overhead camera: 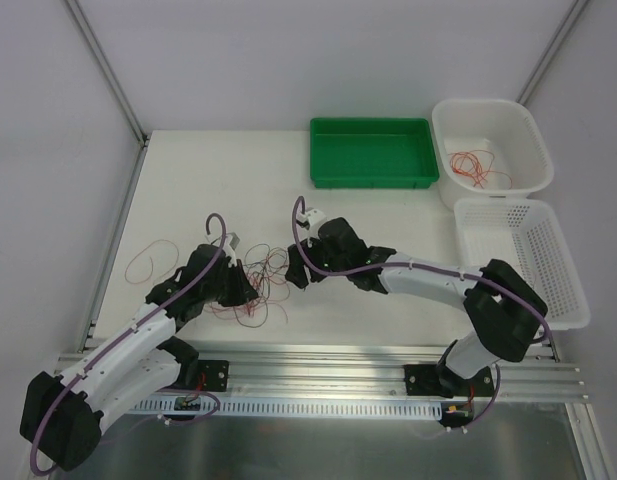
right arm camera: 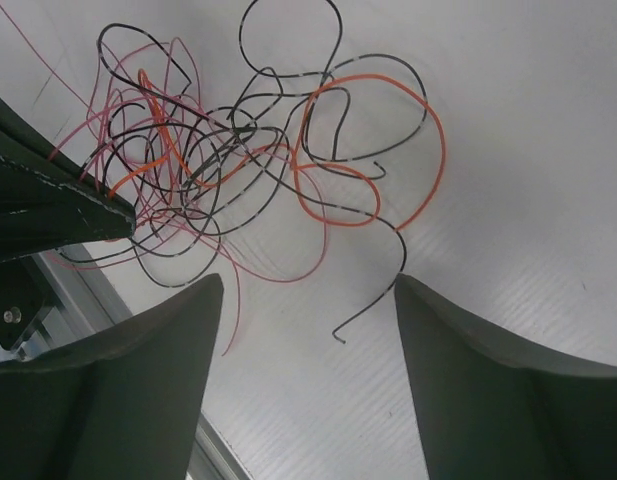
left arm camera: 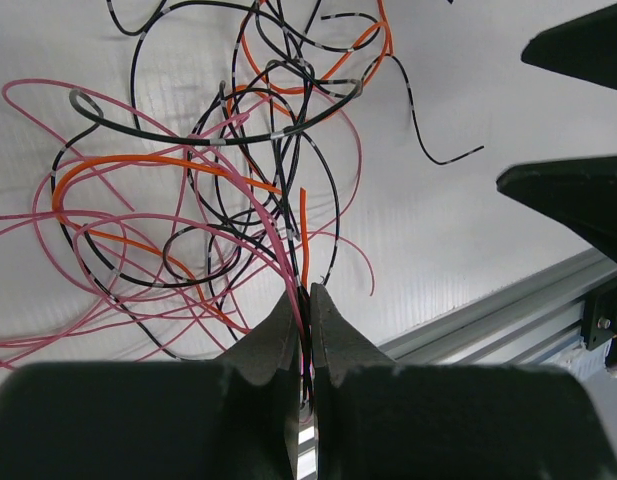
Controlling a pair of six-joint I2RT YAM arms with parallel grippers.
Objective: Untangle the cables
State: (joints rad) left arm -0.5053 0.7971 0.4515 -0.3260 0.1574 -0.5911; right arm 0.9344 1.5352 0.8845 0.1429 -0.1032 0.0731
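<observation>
The cables (overhead camera: 260,280) lie in a tangle of pink, orange and black strands on the white table between my two grippers. In the left wrist view the cables (left arm camera: 278,132) spread out ahead, and my left gripper (left arm camera: 308,292) is shut on a few pink and black strands at the tangle's near edge. It sits at the tangle's left side (overhead camera: 243,288). My right gripper (right arm camera: 308,280) is open; a loose black cable end (right arm camera: 338,338) lies on the table between its fingers, touching neither. The tangle (right arm camera: 208,160) and an orange loop (right arm camera: 438,140) lie beyond it. From above, the right gripper (overhead camera: 296,272) is at the tangle's right.
A green tray (overhead camera: 373,180) stands at the back. Right of it is a white bin (overhead camera: 536,140) holding red wires (overhead camera: 473,165), and a white basket (overhead camera: 563,300) in front of that. A loose red wire (overhead camera: 148,262) curls at the left. An aluminium rail (overhead camera: 318,370) runs along the near edge.
</observation>
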